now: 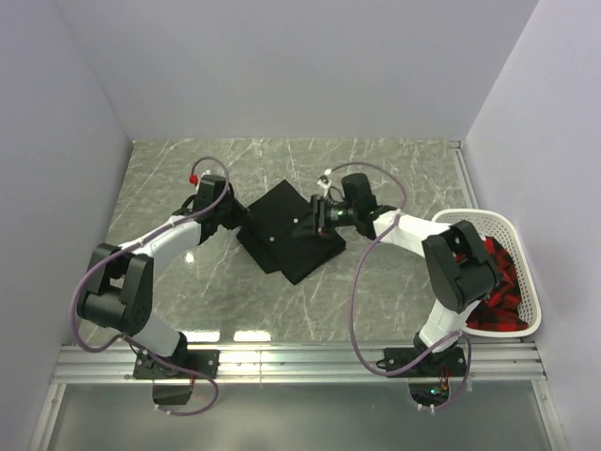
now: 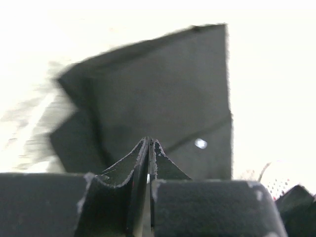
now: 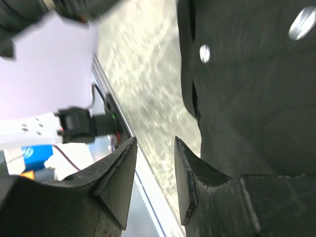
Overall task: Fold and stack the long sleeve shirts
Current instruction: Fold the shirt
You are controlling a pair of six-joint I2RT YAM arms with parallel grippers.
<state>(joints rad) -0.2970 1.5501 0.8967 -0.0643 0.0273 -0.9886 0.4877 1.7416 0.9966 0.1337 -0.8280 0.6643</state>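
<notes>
Nearly shut at the left gripper (image 2: 149,143), with only a sliver between the jaws and no cloth seen caught there; moving above the left corner of the black shirt (image 1: 286,230), centre of the top view. Parted at the right gripper (image 3: 155,143), with bare marble showing through the gap and nothing held; moves above the shirt's right-hand side, one finger just beside a cloth edge in the right wrist view. Outward from both: a compact dark packet flat on the table (image 1: 394,169), turned like a diamond, with a second layer peeking out along the lower left edge. Looks folded, or all but folded, judging by the tidy outline and the absence of loose sleeves. Close to square, so hard to call a long axis; seems slightly longer from upper left to lower right of the top view. Carries small pale buttons on top, so front side up; impossible to say which end has the collar. No stack anywhere in view. Further right, a white basket (image 1: 474,214) with red and black cloth (image 1: 493,291) inside, probably more to fold. By that reckoning, early: one shirt about done, the rest and the stacking ahead.
</notes>
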